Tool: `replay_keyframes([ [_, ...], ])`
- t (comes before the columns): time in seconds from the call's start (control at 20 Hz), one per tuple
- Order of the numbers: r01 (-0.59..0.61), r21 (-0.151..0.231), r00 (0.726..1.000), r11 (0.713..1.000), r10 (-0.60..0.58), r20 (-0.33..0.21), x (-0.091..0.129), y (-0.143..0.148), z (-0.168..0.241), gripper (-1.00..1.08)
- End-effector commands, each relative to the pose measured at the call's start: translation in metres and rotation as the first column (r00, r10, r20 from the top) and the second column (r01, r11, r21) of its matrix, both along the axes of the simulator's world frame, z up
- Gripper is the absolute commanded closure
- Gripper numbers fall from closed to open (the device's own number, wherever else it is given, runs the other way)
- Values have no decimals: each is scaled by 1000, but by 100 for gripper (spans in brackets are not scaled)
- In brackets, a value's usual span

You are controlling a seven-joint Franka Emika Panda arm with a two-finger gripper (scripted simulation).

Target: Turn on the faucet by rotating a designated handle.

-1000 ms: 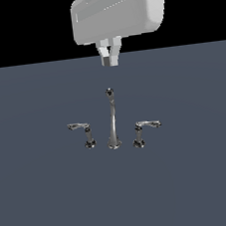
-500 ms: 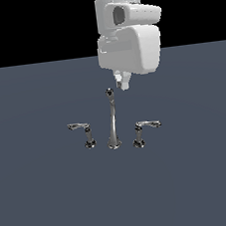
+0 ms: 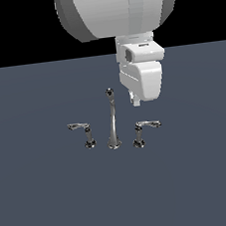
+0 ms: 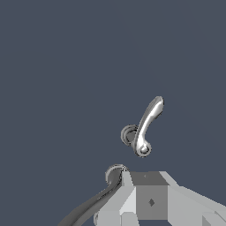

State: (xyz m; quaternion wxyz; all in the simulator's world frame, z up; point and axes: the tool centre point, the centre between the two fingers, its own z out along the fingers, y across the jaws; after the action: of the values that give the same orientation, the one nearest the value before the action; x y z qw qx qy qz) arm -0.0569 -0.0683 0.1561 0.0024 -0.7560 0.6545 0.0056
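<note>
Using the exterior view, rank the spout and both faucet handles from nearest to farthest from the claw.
1. Designated handle, on the exterior view's right, just below the claw.
2. Spout, in the middle; its tip is nearly as close.
3. Other handle, on the exterior view's left, clearly farthest.

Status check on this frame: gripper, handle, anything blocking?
Gripper above the right handle, not touching; fingers mostly hidden, state unclear. Handle lever juts to the exterior view's right. Spout close beside; nothing between gripper and handle.
</note>
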Motion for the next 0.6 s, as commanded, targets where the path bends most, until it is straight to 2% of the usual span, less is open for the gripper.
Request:
replay_keyframes([
  [0.0, 70, -3, 998, 998, -70, 1, 6, -11, -15, 108],
  [0.55, 283, -12, 959, 959, -283, 5, 20, -48, -62, 108],
])
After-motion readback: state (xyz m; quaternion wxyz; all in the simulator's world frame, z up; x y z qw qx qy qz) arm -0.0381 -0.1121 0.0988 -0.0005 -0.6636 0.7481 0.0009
